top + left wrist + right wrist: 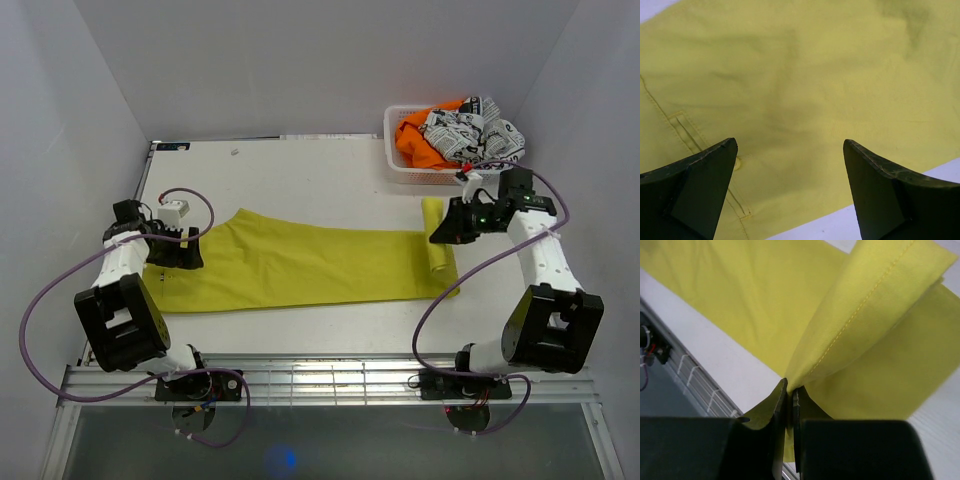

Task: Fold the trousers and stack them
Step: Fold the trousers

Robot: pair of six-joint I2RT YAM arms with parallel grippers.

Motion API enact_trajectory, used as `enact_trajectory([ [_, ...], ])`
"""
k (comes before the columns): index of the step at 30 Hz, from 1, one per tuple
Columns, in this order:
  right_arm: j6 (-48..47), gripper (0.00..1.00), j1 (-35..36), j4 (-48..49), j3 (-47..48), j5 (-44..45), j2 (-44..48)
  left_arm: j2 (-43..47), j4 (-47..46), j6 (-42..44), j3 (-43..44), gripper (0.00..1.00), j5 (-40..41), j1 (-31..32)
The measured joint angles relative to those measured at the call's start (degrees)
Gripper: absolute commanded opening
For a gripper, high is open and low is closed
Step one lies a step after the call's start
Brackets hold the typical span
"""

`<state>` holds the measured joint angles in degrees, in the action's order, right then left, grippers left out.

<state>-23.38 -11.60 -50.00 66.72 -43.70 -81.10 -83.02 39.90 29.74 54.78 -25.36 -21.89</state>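
Note:
The mustard-yellow trousers [300, 265] lie flat across the table, waist end at the left, legs running right. My right gripper [447, 236] is shut on the leg-hem end and holds it lifted, so the cloth [860, 315] drapes up from the pinch [790, 390]. My left gripper [176, 250] is open, its jaws wide apart just above the waist end, where a pocket seam and button [737, 162] show on the yellow cloth [800, 85]. No white label shows.
A white basket [395, 165] at the back right holds an orange garment [420, 145] and a black-and-white printed cloth [475, 130]. The table's near edge with a metal rail [320, 375] runs below the trousers.

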Motion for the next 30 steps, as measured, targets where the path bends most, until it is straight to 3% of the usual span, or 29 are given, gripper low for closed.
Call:
enact_trajectory([
  [8, 22.01, 0.08, 19.43, 22.95, -11.10, -1.79, 0.87, -0.57, -0.09, -0.76, -1.97, 0.98, -0.20, 0.00],
  [13, 32.30, 0.08, 28.89, 35.39, -13.16, -0.74, -1.05, -0.81, -1.03, -1.33, -2.58, 0.98, 0.90, 0.00],
  [20, 39.98, 0.08, 37.44, 46.69, -12.76, 2.29, -6.60, -2.71, -1.44, -2.89, -2.78, 0.98, 1.38, 0.00],
  [30, 47.08, 0.08, 46.10, 55.32, -10.21, 4.98, -14.03, -3.98, -2.67, -4.37, -2.78, 0.98, 2.91, 0.00],
])
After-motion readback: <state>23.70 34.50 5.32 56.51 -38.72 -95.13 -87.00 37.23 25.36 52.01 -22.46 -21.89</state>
